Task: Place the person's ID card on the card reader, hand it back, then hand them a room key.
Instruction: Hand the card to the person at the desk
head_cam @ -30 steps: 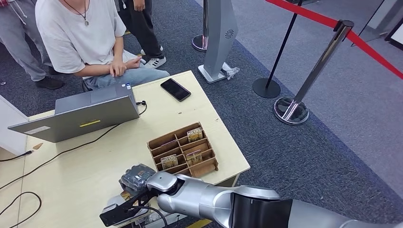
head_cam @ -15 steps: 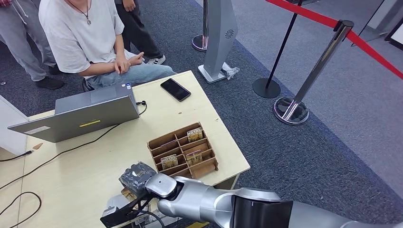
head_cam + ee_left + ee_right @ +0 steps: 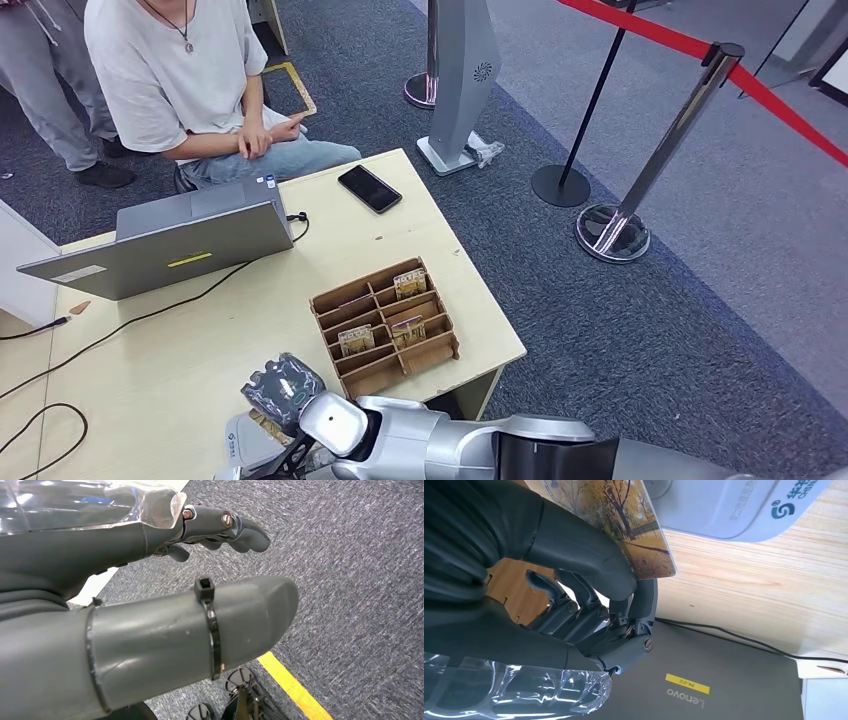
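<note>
our right hand (image 3: 589, 605) pinches the tree-printed card (image 3: 624, 525) beside the white reader (image 3: 734, 505) marked "china", upper right; the laptop (image 3: 724, 680) reads "lenovo". our left hand (image 3: 150, 605) is released.

A grey laptop (image 3: 170, 243) sits open at the table's (image 3: 170, 370) far left, its black cable (image 3: 120, 330) trailing across the wood toward the left edge. A black phone (image 3: 369, 188) lies near the far right corner. A person in a white T-shirt (image 3: 175, 70) sits just beyond the far edge. Off to the right, stanchion posts (image 3: 660, 150) carry a red belt (image 3: 720, 70) over grey carpet.
</note>
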